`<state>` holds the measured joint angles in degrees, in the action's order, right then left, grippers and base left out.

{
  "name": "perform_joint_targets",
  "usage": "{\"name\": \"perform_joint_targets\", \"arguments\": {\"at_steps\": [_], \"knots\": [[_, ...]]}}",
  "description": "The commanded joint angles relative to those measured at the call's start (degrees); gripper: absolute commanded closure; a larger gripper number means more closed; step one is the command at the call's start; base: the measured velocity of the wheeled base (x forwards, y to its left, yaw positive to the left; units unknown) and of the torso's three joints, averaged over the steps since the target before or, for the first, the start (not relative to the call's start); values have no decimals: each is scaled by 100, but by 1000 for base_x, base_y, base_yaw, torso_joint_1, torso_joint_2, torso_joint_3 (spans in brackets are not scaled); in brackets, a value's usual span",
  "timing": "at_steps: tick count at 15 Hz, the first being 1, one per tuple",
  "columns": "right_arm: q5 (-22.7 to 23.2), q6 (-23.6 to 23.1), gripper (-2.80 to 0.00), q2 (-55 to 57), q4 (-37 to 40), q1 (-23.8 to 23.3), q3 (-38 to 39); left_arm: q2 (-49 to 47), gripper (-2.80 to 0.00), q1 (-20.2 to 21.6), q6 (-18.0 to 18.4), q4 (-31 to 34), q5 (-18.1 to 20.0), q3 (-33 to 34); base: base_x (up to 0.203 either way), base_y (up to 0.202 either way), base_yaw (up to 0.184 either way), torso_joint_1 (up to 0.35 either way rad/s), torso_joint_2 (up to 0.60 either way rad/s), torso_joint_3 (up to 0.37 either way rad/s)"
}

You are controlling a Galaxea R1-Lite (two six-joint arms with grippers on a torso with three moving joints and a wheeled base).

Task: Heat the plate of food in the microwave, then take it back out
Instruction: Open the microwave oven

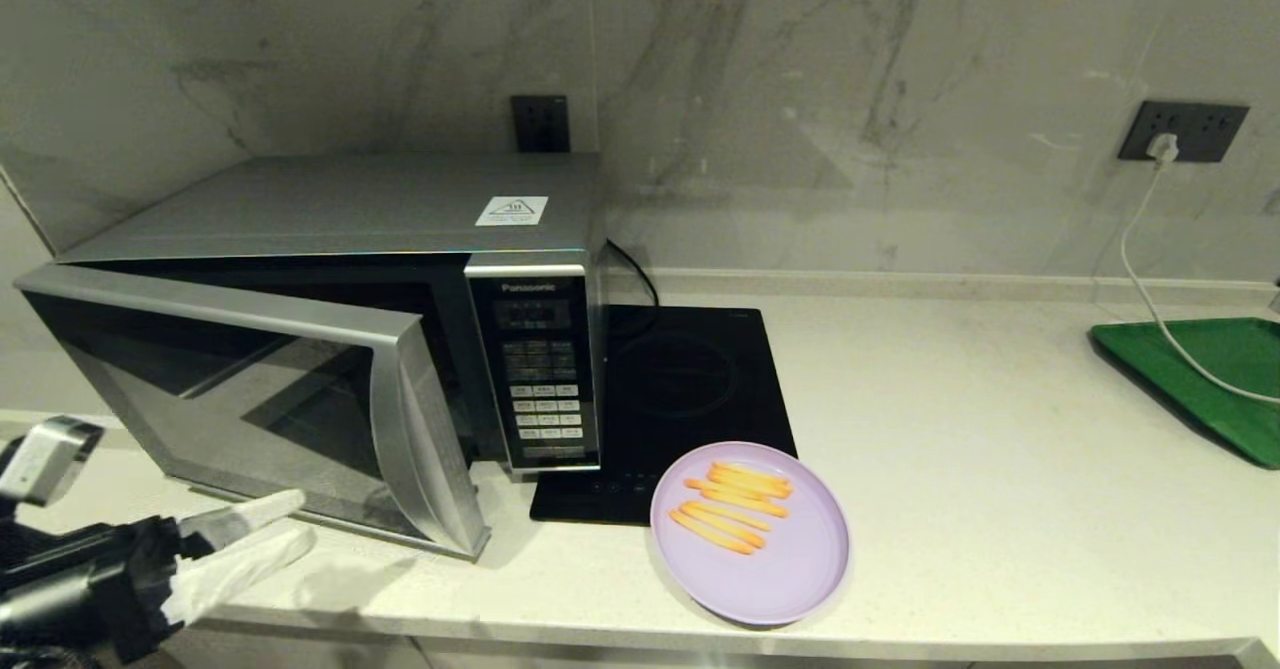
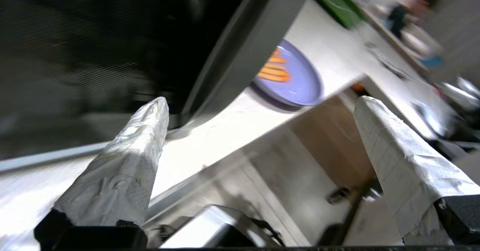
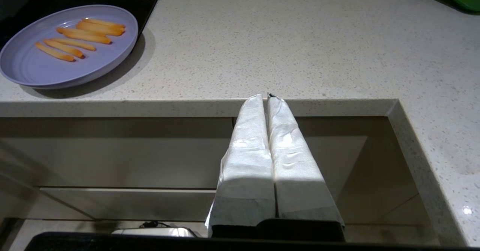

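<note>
The silver-grey microwave [image 1: 340, 209] stands at the left of the counter with its dark glass door [image 1: 280, 399] swung partly open toward me. The lilac plate [image 1: 790, 569] holding orange fry sticks [image 1: 735, 509] rests on the counter by the front edge, right of the microwave, partly over the hob. My left gripper [image 1: 300, 521] is open at the front counter edge, just before the door's lower part, with nothing between its fingers. The left wrist view shows the left gripper [image 2: 260, 101], the door edge [image 2: 240, 52] and the plate [image 2: 296, 82]. My right gripper [image 3: 265, 96] is shut and empty below the counter edge, right of the plate [image 3: 45, 63].
A flat black induction hob [image 1: 690, 389] lies beside the microwave. A green tray [image 1: 1210, 369] sits at the far right with a white cable [image 1: 1150, 279] running over it from a wall socket [image 1: 1180, 131]. The counter's front edge [image 1: 700, 634] runs just below the plate.
</note>
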<state>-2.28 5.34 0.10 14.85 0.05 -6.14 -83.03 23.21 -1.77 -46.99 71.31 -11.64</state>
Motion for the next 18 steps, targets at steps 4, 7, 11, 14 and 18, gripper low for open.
{"name": "perform_joint_targets", "arguments": {"at_steps": [4, 7, 11, 14, 18], "knots": [[-1, 2, 0, -1, 9, 4, -1, 2531, -280, 643, 7, 940, -985, 55, 0, 0, 0, 0, 0, 0], [-1, 2, 0, -1, 9, 4, -1, 3073, 0, 645, -12, 3666, -1760, -2040, 0, 0, 0, 0, 0, 0], [-1, 2, 0, -1, 9, 4, -1, 3257, 0, 506, -27, 6452, -2809, -4807, 0, 0, 0, 0, 0, 0], [-1, 2, 0, -1, 9, 4, -1, 2984, 0, -535, 328, 7199, -5005, -5864, 0, 0, 0, 0, 0, 0], [-1, 2, 0, -1, 9, 4, -1, 2357, 0, -2431, 853, 7285, -8103, -6102, 0, 0, 0, 0, 0, 0]]}}
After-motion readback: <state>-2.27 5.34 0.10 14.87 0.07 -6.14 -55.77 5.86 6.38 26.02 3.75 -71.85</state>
